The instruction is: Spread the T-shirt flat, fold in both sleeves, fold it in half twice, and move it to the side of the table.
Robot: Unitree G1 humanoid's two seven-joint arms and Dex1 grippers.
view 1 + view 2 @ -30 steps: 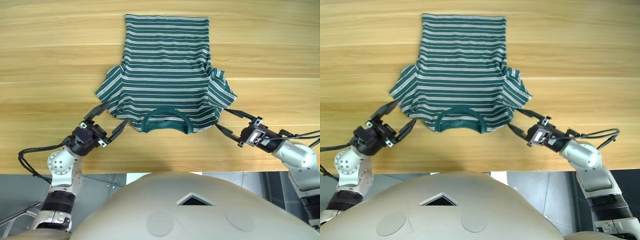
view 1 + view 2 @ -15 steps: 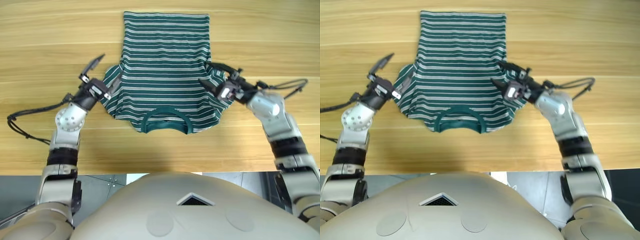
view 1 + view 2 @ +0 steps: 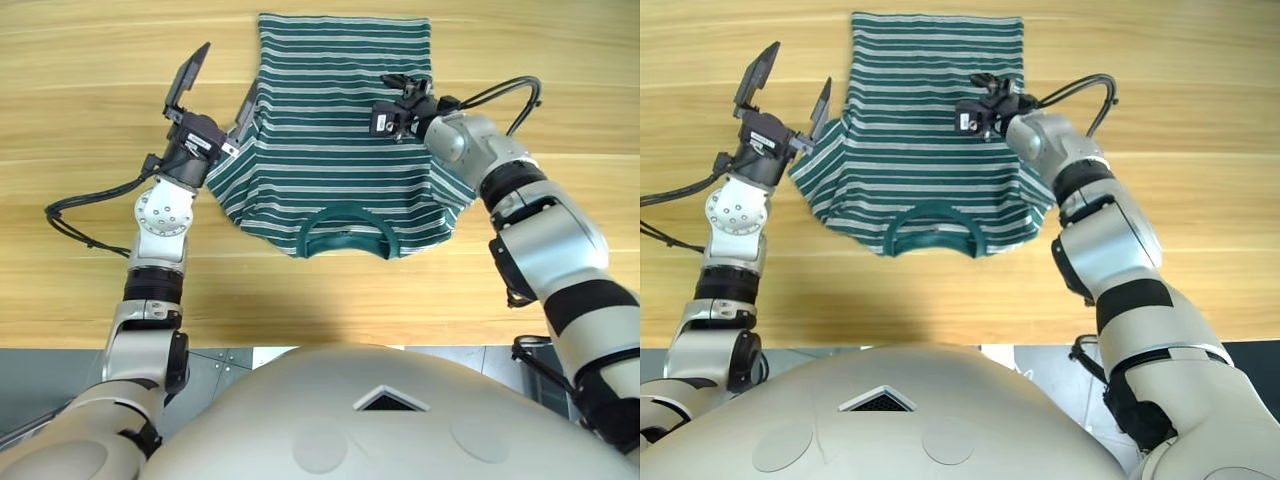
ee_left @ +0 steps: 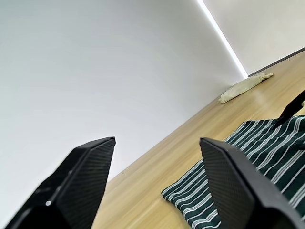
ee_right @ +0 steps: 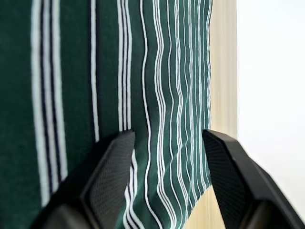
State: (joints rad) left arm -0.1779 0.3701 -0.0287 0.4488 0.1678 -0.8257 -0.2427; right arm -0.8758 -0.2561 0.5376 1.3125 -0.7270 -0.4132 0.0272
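Both jaws spread, left jaws empty beside the T-shirt sleeve, right jaws over its striped body.

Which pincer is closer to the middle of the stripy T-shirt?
Right. The right pincer is over the T-shirt, on its right half; the left pincer is beside its left edge, above the table.

My right arm crosses the T-shirt, hiding part of its right sleeve. At the left wrist, my left gripper's spread fingers run off the lower edge and the shirt off the right. A pale lump far down the table is too small to identify. Whether my right gripper touches the fabric cannot be told.
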